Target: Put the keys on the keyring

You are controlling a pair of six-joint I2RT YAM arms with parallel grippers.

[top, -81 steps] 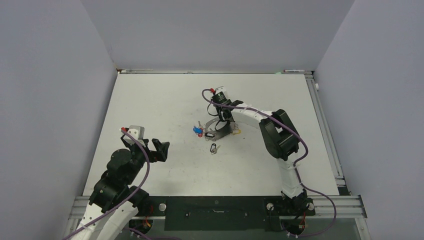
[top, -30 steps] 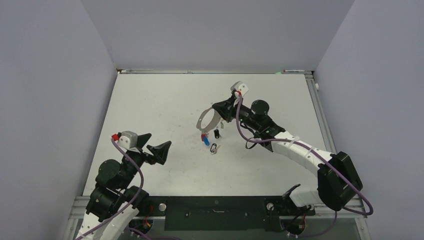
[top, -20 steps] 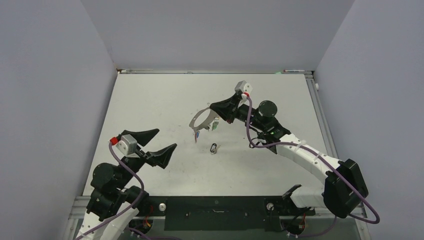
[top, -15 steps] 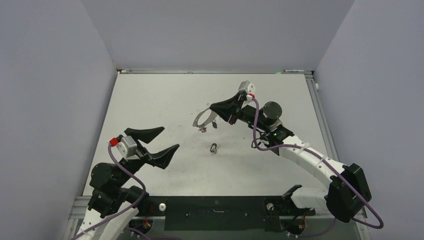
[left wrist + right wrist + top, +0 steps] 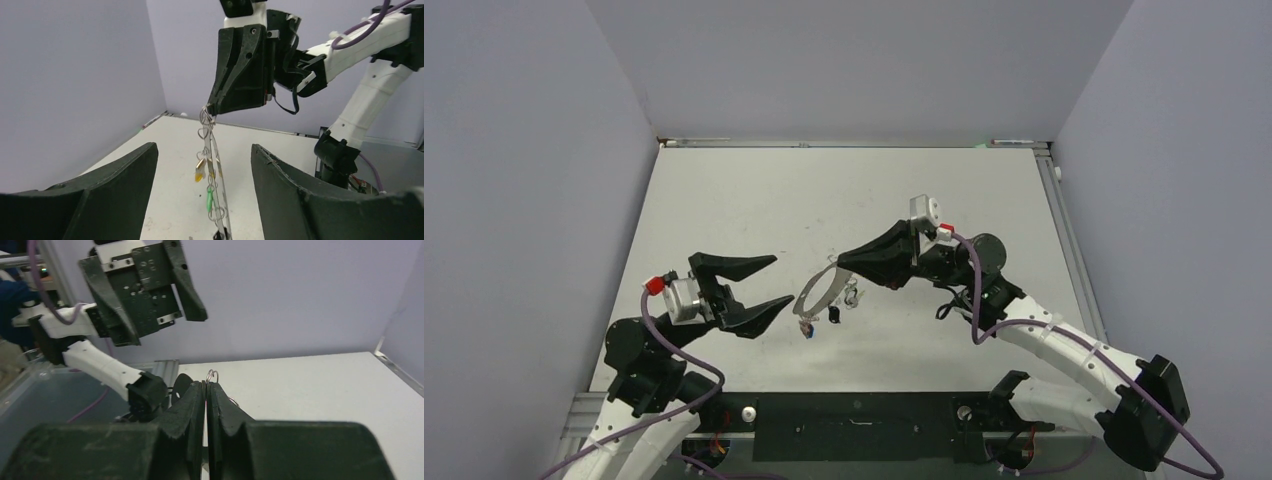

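My right gripper (image 5: 839, 265) is shut on the top of the keyring (image 5: 807, 287), a thin grey loop held in the air above the table. Keys with red and blue heads (image 5: 809, 325) dangle from its low end. In the left wrist view the keyring (image 5: 216, 186) hangs edge-on from the right fingertips (image 5: 209, 109), with a yellow key (image 5: 200, 172) and a green key (image 5: 209, 200) on it. My left gripper (image 5: 782, 280) is open, with both fingertips just short of the hanging ring and not touching it. A small silvery key (image 5: 853, 295) shows under the right fingers.
The white table (image 5: 724, 200) has grey walls at the back and on both sides, and a metal rail (image 5: 1074, 250) along its right edge. The two grippers face each other closely over the table's front middle.
My right gripper has lifted the keyring with its keys off the table and carried it toward the front. My left gripper has closed a little, risen and moved right up to the ring.
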